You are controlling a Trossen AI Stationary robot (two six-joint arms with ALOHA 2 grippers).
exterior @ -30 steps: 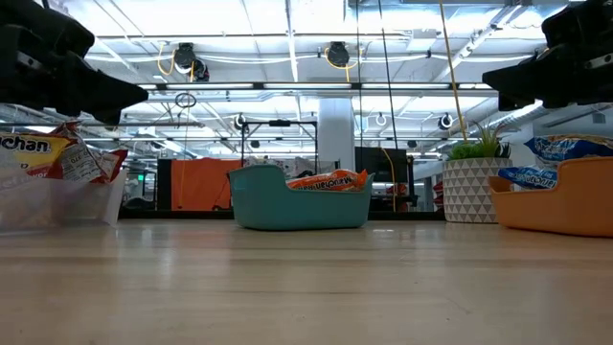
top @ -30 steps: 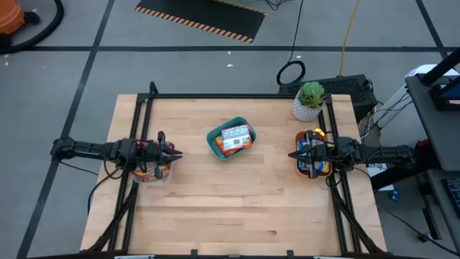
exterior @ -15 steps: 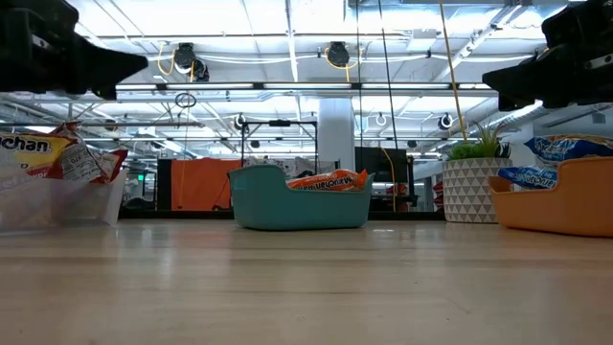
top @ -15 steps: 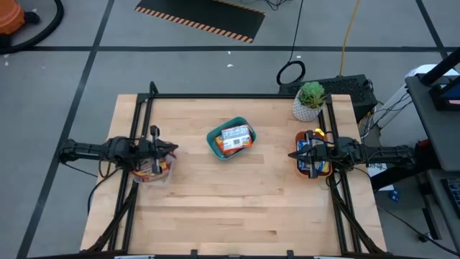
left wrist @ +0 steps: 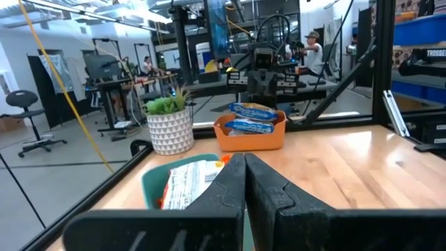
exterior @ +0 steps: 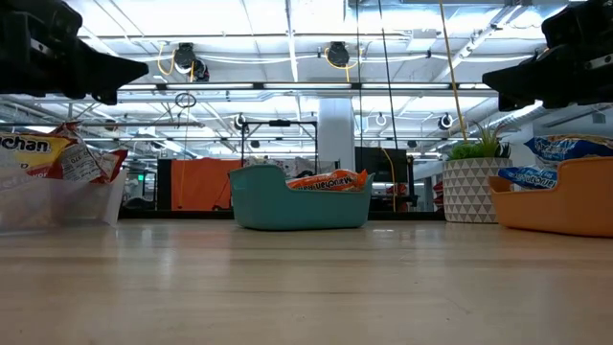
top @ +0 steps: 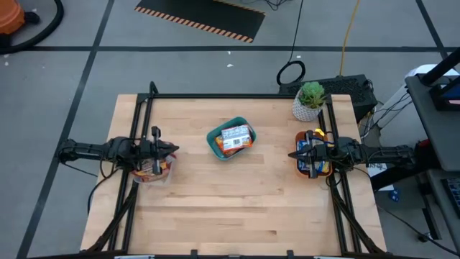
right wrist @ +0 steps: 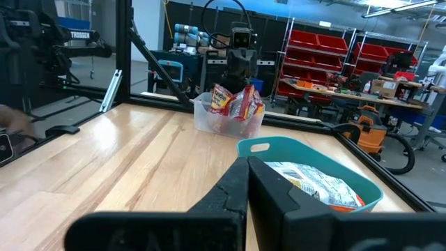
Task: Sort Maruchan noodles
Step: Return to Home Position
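Observation:
Red and orange Maruchan packets [top: 152, 170] stand in a clear bin [exterior: 48, 206] at the table's left side. An orange and a white packet [top: 236, 138] lie in the teal bin [top: 214, 147] at the table's middle. Blue-and-yellow packets [left wrist: 252, 111] sit in the orange tray [exterior: 556, 206] at the right side. My left gripper [top: 175, 152] hangs shut above the clear bin, pointing toward the teal bin. My right gripper [top: 291, 155] hangs shut above the orange tray's inner edge. Both hold nothing.
A potted plant [top: 309, 101] stands at the far right corner, just beyond the orange tray. Bare wood [top: 230, 208] spreads between the bins and along the table's near half. A black frame [top: 144, 108] runs along the table's left, far and right edges.
My left gripper has drawn back a little toward the table's left edge and risen slightly above the clear bin, closing shut. The right arm and all packets have kept still.

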